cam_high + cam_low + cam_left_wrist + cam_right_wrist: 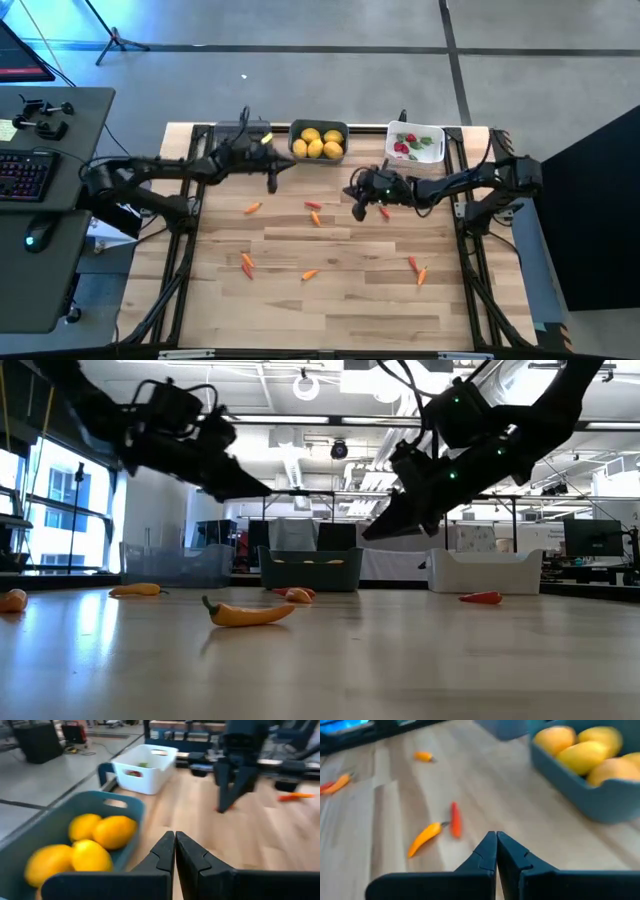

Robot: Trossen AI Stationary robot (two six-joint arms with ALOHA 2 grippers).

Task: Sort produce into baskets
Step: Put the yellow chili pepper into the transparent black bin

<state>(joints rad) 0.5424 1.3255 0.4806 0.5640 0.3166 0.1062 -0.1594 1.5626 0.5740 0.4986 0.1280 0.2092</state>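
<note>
Along the back of the bench (330, 300), the teal basket (318, 141) holds lemons and the white basket (415, 142) holds red bits. Left gripper (272, 180) and right gripper (358, 207) hang pinched together, holding nothing. Chili peppers (314, 214) lie loose, waiting to be sorted.

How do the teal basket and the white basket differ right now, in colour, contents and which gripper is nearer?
The teal basket is dark blue-green; the white basket is white. The teal basket holds only yellow lemons; the white basket holds small red and green pieces. The left gripper hangs nearer the teal basket, the right gripper nearer the white one; both are shut and empty. Both baskets sit along the table's far edge.
</note>
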